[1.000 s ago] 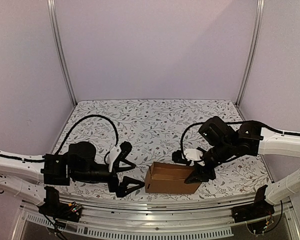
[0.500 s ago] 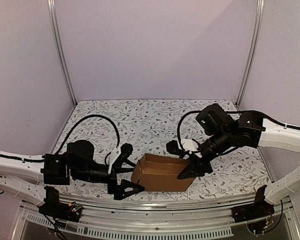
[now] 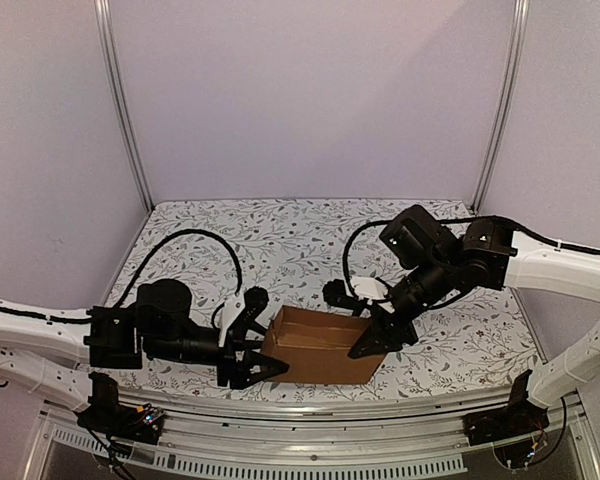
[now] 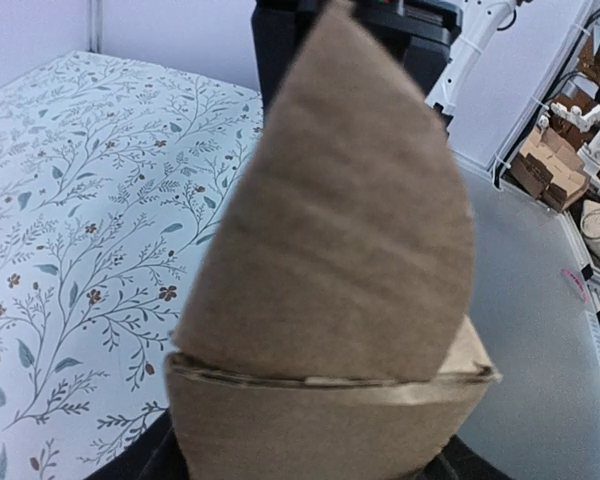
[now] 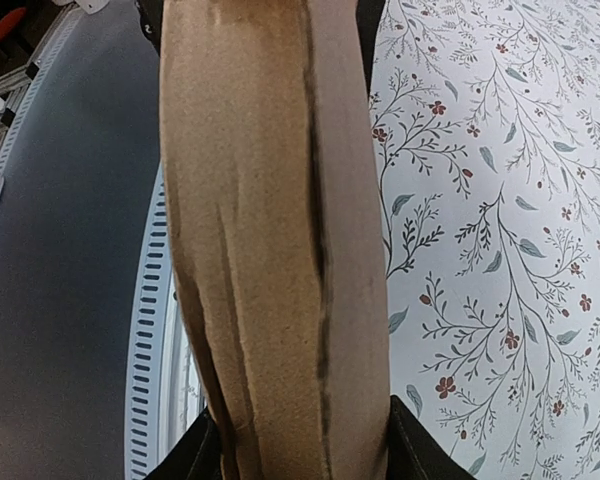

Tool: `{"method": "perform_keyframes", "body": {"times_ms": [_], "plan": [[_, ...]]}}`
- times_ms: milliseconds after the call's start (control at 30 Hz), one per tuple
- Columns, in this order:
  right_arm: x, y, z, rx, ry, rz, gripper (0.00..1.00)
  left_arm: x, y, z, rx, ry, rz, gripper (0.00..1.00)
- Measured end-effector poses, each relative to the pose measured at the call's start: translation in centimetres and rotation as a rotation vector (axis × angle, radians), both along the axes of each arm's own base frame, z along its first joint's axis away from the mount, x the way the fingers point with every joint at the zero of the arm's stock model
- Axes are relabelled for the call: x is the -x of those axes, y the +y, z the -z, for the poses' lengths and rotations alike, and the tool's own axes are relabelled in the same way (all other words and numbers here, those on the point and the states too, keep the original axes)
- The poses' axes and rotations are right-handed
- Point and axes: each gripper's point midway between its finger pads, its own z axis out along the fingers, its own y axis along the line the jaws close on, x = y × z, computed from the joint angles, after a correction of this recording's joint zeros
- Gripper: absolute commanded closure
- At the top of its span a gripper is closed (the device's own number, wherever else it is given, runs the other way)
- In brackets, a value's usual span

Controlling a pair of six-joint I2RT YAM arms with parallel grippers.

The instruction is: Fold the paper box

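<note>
One paper box, two grippers in attendance
One open-topped paper box sits at 6 o'clock on the floral table. The right gripper is clamped on its 3 o'clock wall. The left gripper straddles the 9 o'clock end, cardboard between its fingers; whether it actually grips cannot be told

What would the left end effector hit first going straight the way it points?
The paper box. Its left end sits right in front of the left end effector and fills the left wrist view, so contact looks near-immediate; exact depth is unclear.
</note>
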Motion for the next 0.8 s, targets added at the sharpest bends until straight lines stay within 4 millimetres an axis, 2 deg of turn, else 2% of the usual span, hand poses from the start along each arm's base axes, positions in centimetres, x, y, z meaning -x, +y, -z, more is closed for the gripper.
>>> {"method": "perform_keyframes", "body": {"times_ms": [133,267,300,433,500,700,800], "plan": [[0.1,-0.1,0.2,0.010,0.013,0.006,0.56,0.2,-0.1,0.2,-0.005,-0.002,0.016,0.64],[0.2,-0.2,0.3,0.015,0.022,0.007,0.54,0.3,-0.2,0.2,-0.004,0.004,0.027,0.90],[0.2,-0.2,0.3,0.016,0.023,0.007,0.53,0.4,-0.2,0.2,-0.004,0.004,0.028,0.92],[0.2,-0.1,0.4,0.019,0.027,0.011,0.44,0.4,-0.2,0.2,-0.003,0.007,0.032,0.96],[0.1,-0.2,0.5,0.025,0.031,0.017,0.36,0.4,-0.2,0.3,-0.007,0.009,0.031,0.96],[-0.6,-0.3,0.8,0.043,0.009,0.059,0.24,0.4,-0.3,0.6,-0.013,0.019,0.031,0.96],[-1.3,-0.4,0.6,0.046,-0.019,0.091,0.21,0.2,-0.3,0.9,-0.022,0.021,0.025,0.96]]}}
